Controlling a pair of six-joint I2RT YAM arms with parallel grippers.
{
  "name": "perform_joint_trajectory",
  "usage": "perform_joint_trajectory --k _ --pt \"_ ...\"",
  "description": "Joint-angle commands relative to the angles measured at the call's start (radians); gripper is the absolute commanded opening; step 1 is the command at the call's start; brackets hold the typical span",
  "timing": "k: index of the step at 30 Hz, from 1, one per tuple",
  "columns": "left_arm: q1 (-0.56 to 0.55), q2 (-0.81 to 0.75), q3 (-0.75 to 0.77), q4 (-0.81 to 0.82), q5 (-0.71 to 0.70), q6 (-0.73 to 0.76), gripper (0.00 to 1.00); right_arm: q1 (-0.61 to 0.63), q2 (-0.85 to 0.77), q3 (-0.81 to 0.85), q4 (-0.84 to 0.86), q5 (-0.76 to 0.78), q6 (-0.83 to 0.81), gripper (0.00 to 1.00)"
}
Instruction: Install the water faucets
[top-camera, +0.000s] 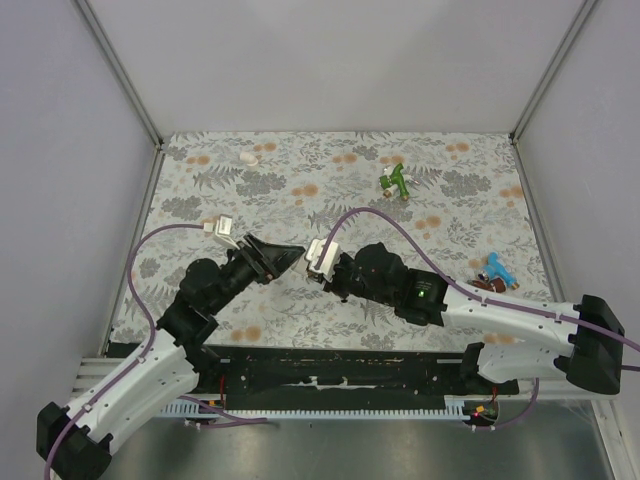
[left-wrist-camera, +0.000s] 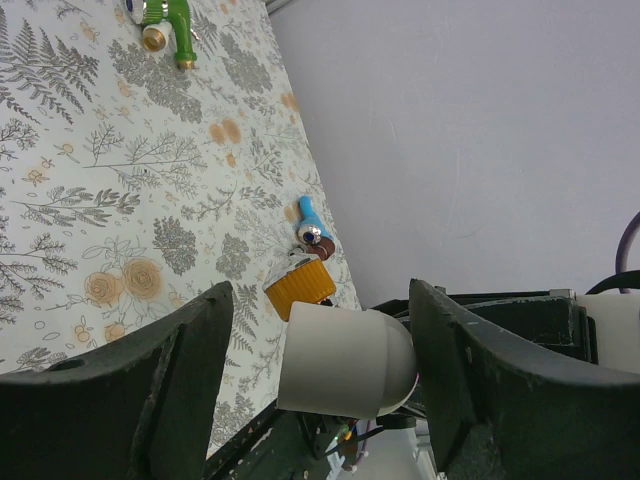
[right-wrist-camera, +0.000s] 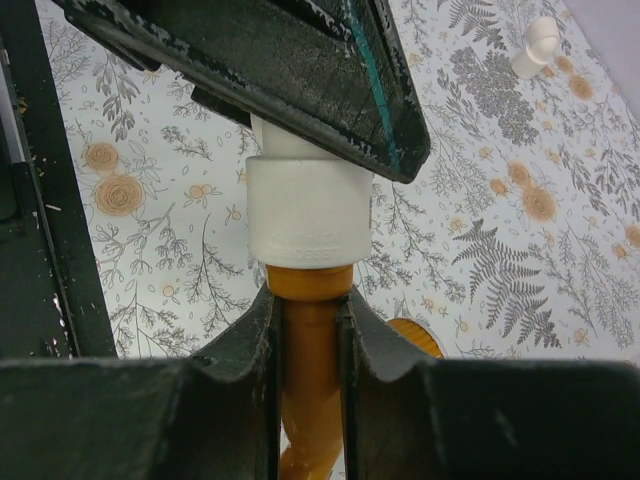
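The orange faucet (right-wrist-camera: 310, 335) is off the desk (top-camera: 200, 190), in the air between the two arms near the front middle. Its stem lies roughly level, and the right hand (right-wrist-camera: 310, 310) is clamped on it, fingers pressed flat against both sides. That grip probably keeps the stem from turning or tilting while it is mated. A white fitting (right-wrist-camera: 308, 215) is seated over one end of the faucet and in line with it, so the joining looks under way or close to done. How deep the faucet sits is hidden. The left hand (left-wrist-camera: 320, 300) straddles the fitting from the opposite side, seemingly ready to hold it against the push. In the left wrist view one finger lies against the fitting and a strip of desk shows beside the other, so this hand is not clamped. Holding the pair above the desk likely gives both wrists room to line up the axes. The green faucet (top-camera: 396, 180) lies well apart toward the back. The blue faucet (top-camera: 498, 268) and the dark red faucet (top-camera: 487, 285) lie close together at the right edge. A second small white fitting (top-camera: 250, 157) rests at the back left, and none of these looks fitted yet.
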Motion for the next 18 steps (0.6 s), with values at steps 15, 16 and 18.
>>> perform_joint_trajectory --k 15,16,18 --pt "0.0 0.018 0.056 -0.008 0.078 0.047 0.71 -0.001 0.019 0.058 0.024 0.032 -0.005 0.0" --pt "0.0 0.018 0.056 -0.011 0.079 0.045 0.7 -0.001 0.022 0.058 0.024 0.034 -0.005 0.0" --pt "-0.001 0.021 0.061 -0.022 0.079 0.047 0.69 -0.001 0.028 0.058 0.026 0.046 -0.008 0.0"
